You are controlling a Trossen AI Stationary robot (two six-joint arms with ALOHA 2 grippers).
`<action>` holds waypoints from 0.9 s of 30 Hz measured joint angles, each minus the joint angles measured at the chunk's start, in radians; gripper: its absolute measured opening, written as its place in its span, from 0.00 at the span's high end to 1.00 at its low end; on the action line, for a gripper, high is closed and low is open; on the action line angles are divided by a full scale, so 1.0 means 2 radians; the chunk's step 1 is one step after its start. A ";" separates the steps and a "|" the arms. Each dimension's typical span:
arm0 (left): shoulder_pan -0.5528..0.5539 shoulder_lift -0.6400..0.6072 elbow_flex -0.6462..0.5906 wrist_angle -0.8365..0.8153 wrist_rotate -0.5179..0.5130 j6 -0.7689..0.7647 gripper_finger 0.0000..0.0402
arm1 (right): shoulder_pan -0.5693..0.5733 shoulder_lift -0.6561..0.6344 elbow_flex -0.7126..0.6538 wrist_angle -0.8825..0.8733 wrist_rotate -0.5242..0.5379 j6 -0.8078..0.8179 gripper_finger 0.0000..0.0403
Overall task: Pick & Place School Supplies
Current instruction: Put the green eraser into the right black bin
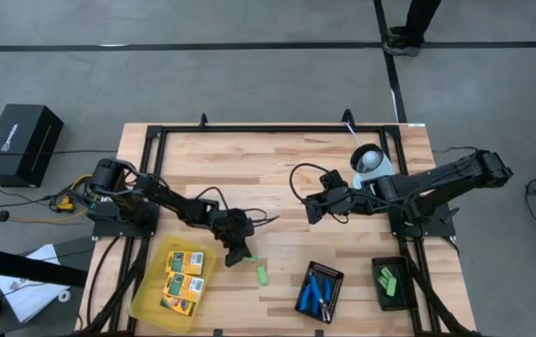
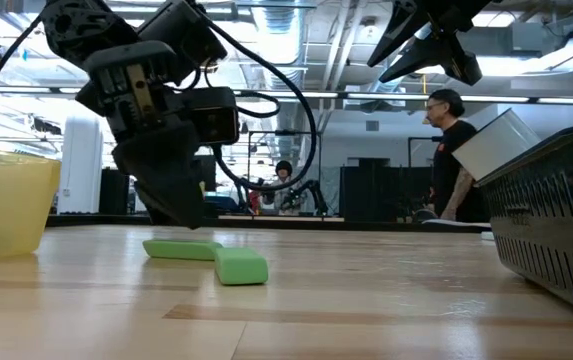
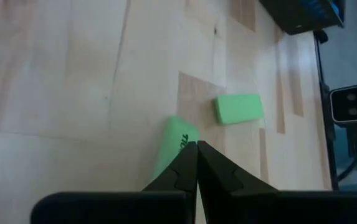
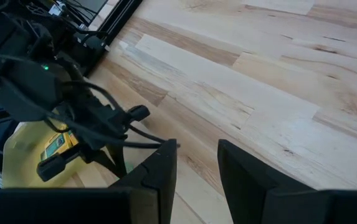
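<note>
Two bright green oblong blocks lie flat on the wooden table near its front middle, one point(image 3: 238, 107) point(image 1: 261, 275) apart from the other point(image 3: 173, 144) point(image 1: 249, 260). My left gripper point(image 3: 197, 145) point(image 1: 237, 251) is shut, slants down, and has its tips right beside the nearer block's end; it shows low over that block point(image 2: 178, 249) in the low view. My right gripper point(image 4: 197, 146) point(image 1: 311, 211) hangs open, high over the table's middle, with nothing between its fingers. My left gripper has its shut fingertips point(image 3: 189, 152) next to one end of the nearer green block point(image 3: 179, 134), slanting down from the table's left. I cannot tell whether they touch it. The block lies flat on the table.
A translucent yellow tray point(image 1: 146, 301) with yellow-orange packs point(image 1: 184, 277) stands at the front left. At the front right are two black ribbed trays, one point(image 1: 335, 278) holding blue-handled tools, the other point(image 1: 380, 267) holding green blocks. A white round object point(image 1: 369, 159) is at the far right. People stand beyond the table.
</note>
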 joint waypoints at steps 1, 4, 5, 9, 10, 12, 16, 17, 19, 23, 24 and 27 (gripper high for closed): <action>-0.003 0.000 0.000 0.000 -0.003 0.000 1.00 | 0.000 0.000 0.000 0.000 0.000 -0.001 0.73; -0.003 0.000 0.000 -0.007 -0.011 -0.001 1.00 | -0.002 0.000 0.000 0.000 0.000 -0.001 0.73; -0.001 0.000 0.000 -0.008 -0.014 -0.001 1.00 | -0.004 0.000 0.000 0.000 0.000 -0.001 0.73; 0.009 0.000 0.000 -0.008 -0.017 -0.001 1.00 | -0.004 0.000 0.000 0.000 0.000 -0.001 0.73; 0.010 0.000 0.000 -0.009 -0.017 -0.001 1.00 | -0.004 0.000 0.000 0.000 0.000 -0.001 0.73; 0.011 0.000 0.000 -0.009 -0.017 -0.001 1.00 | -0.004 0.000 0.000 0.000 0.000 -0.001 0.73; 0.009 0.000 0.000 -0.009 -0.016 -0.001 1.00 | 0.000 0.000 0.000 0.000 0.000 -0.001 0.73; 0.008 0.000 0.000 -0.009 -0.017 -0.001 1.00 | 0.000 0.000 0.000 0.000 0.000 -0.001 0.73; 0.007 0.000 0.000 -0.009 -0.016 -0.001 1.00 | 0.000 0.000 0.000 0.000 0.000 -0.001 0.73; 0.004 0.000 0.000 -0.009 -0.016 0.000 1.00 | 0.000 0.000 0.000 0.000 0.000 -0.001 0.73; 0.004 0.000 0.000 -0.009 -0.016 0.000 1.00 | 0.000 0.000 0.000 0.000 0.000 -0.001 0.73; 0.005 0.001 0.000 -0.014 -0.019 0.000 1.00 | 0.000 0.000 0.000 0.000 0.000 -0.001 0.73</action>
